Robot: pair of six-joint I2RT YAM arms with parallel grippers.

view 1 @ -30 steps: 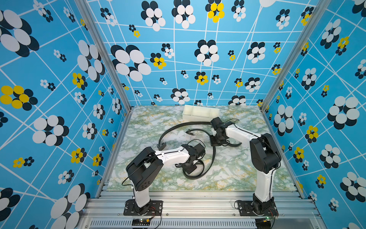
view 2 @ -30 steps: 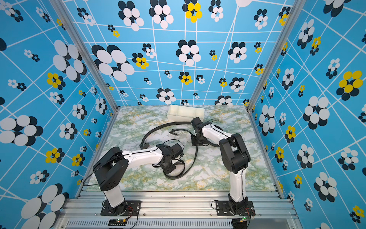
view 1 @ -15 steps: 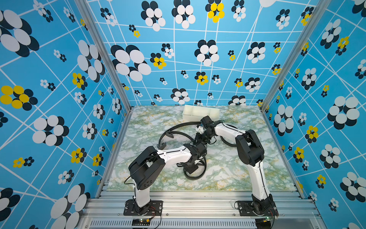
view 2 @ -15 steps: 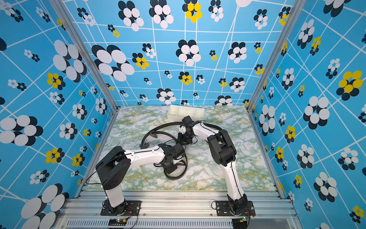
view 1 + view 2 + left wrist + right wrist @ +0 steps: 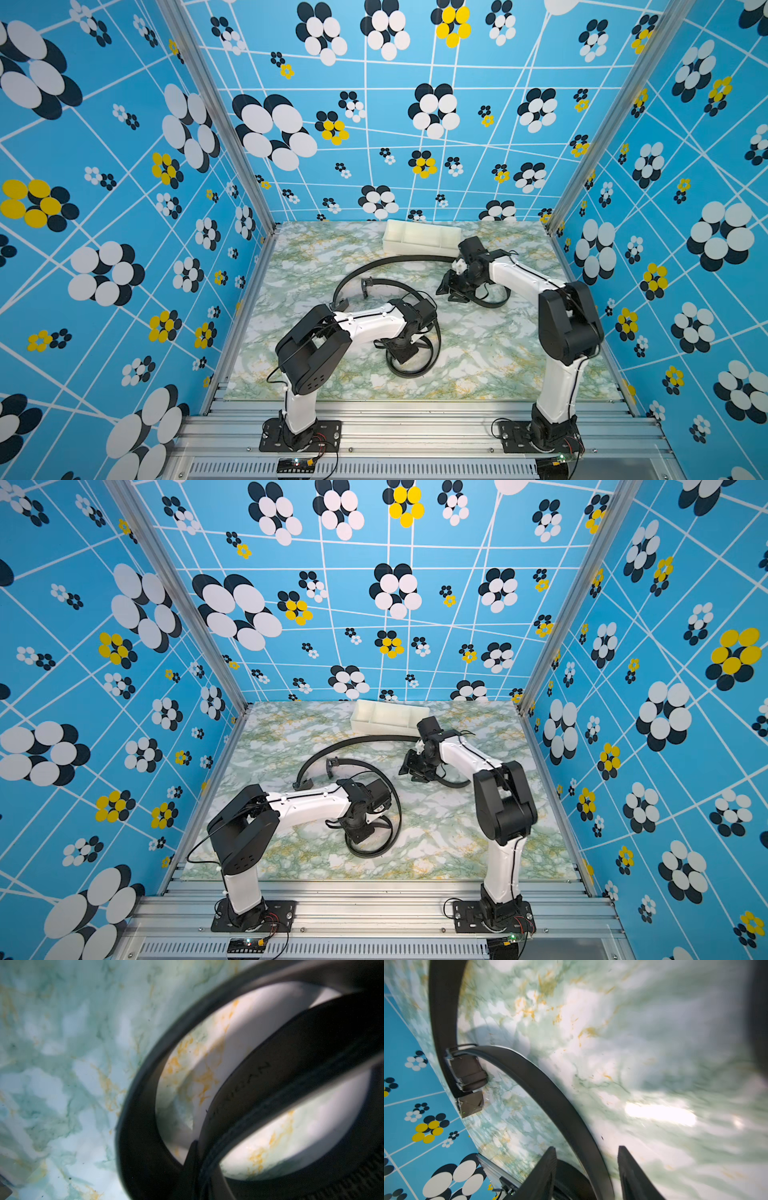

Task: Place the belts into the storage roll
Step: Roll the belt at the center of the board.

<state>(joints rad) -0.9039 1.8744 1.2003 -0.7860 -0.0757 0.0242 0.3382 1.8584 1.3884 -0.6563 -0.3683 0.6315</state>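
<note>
The off-white storage roll (image 5: 415, 250) (image 5: 382, 728) stands at the back of the table with nothing in it. One black belt (image 5: 374, 262) (image 5: 353, 741) (image 5: 442, 1012) arcs from in front of it toward the left. The other belt (image 5: 435, 336) (image 5: 397, 808) (image 5: 141, 1126) runs from its buckle (image 5: 366, 286) (image 5: 467, 1072) into a loose loop. My left gripper (image 5: 402, 355) (image 5: 360, 833) points down inside that loop, shut on the strap. My right gripper (image 5: 449, 291) (image 5: 409, 769) (image 5: 586, 1148) hangs open, low over the table. The looped belt's strap lies beyond its fingertips (image 5: 548, 1167), ungripped.
The marble-patterned table (image 5: 498, 357) is boxed in by blue flowered walls (image 5: 124, 208) on three sides. An aluminium rail (image 5: 415, 419) with both arm bases runs along the front. A dark loop (image 5: 494, 301) lies under the right forearm.
My right gripper went from shut to open. It swung left toward the middle of the table, then came back to the right. The left arm has barely moved.
</note>
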